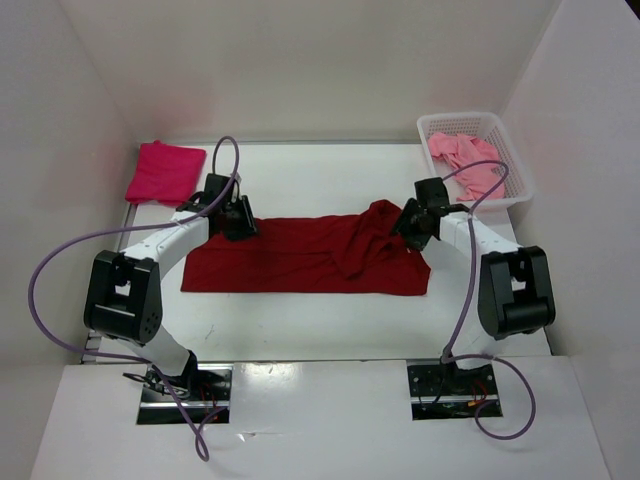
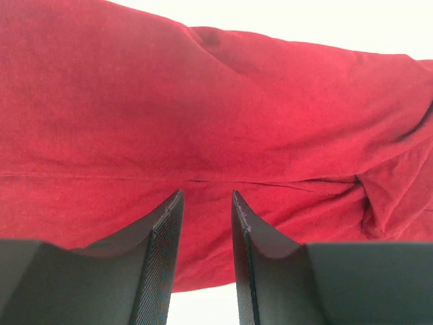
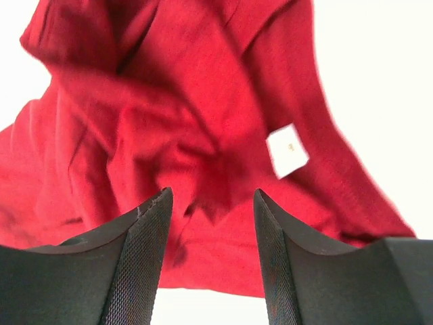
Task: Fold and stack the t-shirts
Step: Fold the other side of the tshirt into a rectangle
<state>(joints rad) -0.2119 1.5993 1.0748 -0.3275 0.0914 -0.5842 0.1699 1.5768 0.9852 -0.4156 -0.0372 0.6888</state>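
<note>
Hovering over the bunched end of the dark red t-shirt (image 1: 290, 265), the right gripper (image 3: 212, 193) gaped empty; the left gripper (image 2: 208, 193), half-open, hung above the flat end.

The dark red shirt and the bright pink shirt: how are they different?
The dark red shirt lies spread long across the table, right end rumpled; the bright pink shirt sits folded small at the back left corner. The dark red shirt covers far more table than the bright pink shirt. Both are plain cloth.
</note>
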